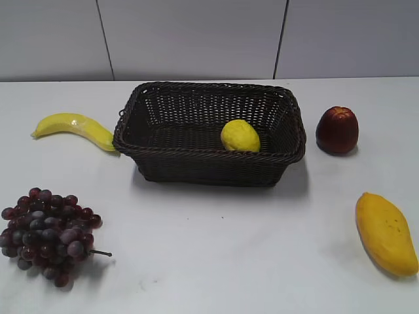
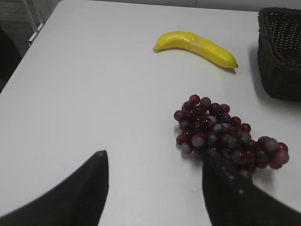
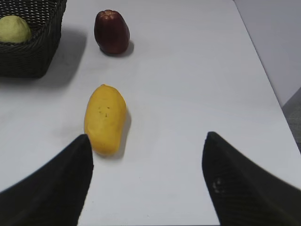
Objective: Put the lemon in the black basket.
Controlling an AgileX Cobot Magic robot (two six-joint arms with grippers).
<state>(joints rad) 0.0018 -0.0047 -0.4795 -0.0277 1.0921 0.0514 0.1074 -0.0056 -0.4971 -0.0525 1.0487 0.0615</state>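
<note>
The lemon lies inside the black basket, near its front right side; it also shows in the right wrist view inside the basket. A corner of the basket shows in the left wrist view. My left gripper is open and empty above the table, left of the grapes. My right gripper is open and empty above the table, right of the mango. Neither gripper shows in the exterior view.
A banana lies left of the basket. Dark red grapes sit at the front left. A dark red apple-like fruit stands right of the basket. An orange-yellow mango lies at the front right.
</note>
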